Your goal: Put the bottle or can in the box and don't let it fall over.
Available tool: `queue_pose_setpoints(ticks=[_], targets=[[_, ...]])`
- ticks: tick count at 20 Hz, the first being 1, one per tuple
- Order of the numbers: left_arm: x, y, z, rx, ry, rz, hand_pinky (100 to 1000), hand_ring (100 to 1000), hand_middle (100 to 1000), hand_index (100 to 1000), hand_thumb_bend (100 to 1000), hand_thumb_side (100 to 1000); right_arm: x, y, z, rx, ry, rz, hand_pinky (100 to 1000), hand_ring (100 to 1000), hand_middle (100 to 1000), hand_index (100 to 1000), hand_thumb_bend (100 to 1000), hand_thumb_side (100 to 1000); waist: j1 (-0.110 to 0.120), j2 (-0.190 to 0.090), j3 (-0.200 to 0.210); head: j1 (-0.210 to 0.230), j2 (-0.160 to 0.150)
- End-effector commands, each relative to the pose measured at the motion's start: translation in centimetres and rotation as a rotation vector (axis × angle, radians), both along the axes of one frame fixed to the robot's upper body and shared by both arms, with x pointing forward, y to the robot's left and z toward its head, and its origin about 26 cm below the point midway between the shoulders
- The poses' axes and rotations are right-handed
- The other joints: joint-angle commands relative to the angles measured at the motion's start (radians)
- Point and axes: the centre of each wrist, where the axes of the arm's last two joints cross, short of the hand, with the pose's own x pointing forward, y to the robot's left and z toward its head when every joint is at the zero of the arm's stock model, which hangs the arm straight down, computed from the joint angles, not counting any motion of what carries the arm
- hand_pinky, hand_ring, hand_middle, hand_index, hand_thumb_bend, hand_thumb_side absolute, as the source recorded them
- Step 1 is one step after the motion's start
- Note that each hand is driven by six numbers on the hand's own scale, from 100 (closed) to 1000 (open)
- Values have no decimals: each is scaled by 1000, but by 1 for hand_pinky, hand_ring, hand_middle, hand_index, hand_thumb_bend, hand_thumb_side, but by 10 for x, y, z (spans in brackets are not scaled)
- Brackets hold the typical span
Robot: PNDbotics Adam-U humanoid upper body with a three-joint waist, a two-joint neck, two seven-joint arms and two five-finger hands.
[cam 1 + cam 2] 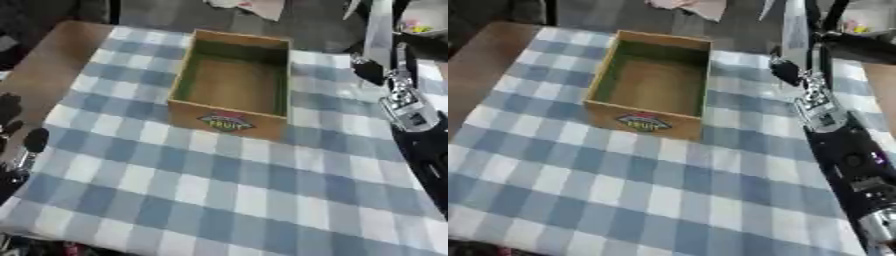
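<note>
An open wooden box (pixel 232 87) with a fruit label is seen near the middle of the surface (pixel 219 190), covered by a blue checked cloth. No bottle or can can be made out. The right hand (pixel 794 70) is raised beside the box; whether it is clenched cannot be told. The left hand (pixel 22 135) is seen at the left edge, fingers relaxed.

The box (pixel 232 92) is open at the top, so its inside can be reached from above. Bare checked cloth (pixel 219 190) is offered on the near table. The box's right side is crowded by the right arm (pixel 833 130).
</note>
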Motion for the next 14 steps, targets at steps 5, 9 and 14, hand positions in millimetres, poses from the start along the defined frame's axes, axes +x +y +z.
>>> queue_pose_setpoints(ticks=[5, 9, 14], targets=[[-1, 3, 7, 16, -23, -6, 942, 960, 900, 971, 611, 682, 3, 44, 77, -28, -167, 194, 806, 442, 100, 191, 100, 100, 11, -32, 5, -32, -18], [-2, 2, 5, 16, -15, -11, 943, 959, 900, 971, 611, 682, 4, 81, 98, -64, -203, 321, 846, 506, 100, 201, 100, 100, 14, -37, 14, -57, -28], [-2, 1, 4, 12, -12, -19, 943, 959, 899, 971, 613, 681, 5, 126, 101, -81, -208, 434, 869, 549, 100, 215, 100, 100, 19, -41, 28, -87, -45]])
